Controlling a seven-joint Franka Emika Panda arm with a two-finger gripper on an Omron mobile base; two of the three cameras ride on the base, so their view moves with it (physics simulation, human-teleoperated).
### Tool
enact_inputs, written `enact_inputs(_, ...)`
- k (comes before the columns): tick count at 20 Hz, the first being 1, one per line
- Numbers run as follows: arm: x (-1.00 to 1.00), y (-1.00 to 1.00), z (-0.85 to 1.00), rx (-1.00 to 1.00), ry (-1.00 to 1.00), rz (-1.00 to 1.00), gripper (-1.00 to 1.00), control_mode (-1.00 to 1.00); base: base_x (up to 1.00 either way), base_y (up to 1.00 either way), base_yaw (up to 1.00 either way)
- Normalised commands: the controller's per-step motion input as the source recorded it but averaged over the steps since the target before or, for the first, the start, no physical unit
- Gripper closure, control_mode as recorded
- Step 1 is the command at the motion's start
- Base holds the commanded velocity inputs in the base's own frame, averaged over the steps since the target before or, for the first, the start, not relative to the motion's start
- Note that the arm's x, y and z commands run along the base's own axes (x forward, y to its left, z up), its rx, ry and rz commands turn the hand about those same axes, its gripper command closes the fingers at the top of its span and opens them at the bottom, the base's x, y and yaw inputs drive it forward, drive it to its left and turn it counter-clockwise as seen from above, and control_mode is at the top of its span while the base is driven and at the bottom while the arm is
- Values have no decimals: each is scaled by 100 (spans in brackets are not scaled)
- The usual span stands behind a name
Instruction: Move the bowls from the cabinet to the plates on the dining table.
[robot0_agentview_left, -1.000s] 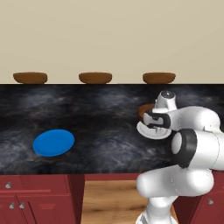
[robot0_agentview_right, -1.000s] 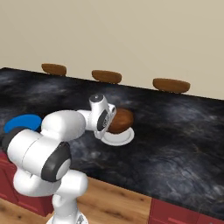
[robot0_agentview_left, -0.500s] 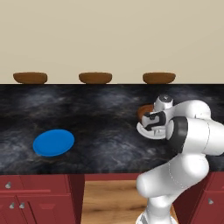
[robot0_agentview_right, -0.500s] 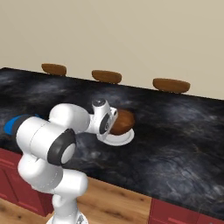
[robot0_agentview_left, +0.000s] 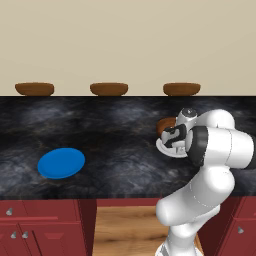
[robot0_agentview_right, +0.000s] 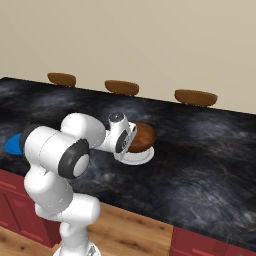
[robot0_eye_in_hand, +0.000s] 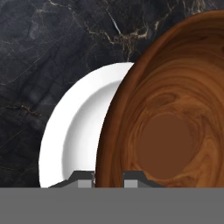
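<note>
Arm elbow swung right | tool pinches brown bowl rim | over white plate

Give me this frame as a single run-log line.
claw: shut on brown bowl rim | bowl: over white plate, off-centre | blue plate: bare | surface: dining table

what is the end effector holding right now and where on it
The end effector is shut on the dark wooden bowl, pinching its rim, over the white plate.
</note>
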Motion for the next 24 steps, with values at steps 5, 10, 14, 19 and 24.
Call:
enact_inputs(5, 0, -3, -16, -1, 0, 0, 100, -100, 0, 0, 0)
enact_inputs(10, 0, 0, -16, -2, 0, 0, 100, -100, 0, 0, 0)
enact_inputs(14, 0, 0, -14, 0, 0, 0, 100, -100, 0, 0, 0)
enact_inputs(19, -7, -1, -10, 0, 0, 0, 100, -100, 0, 0, 0)
enact_inputs(24, -20, 0, -7, 0, 0, 0, 100, -100, 0, 0, 0)
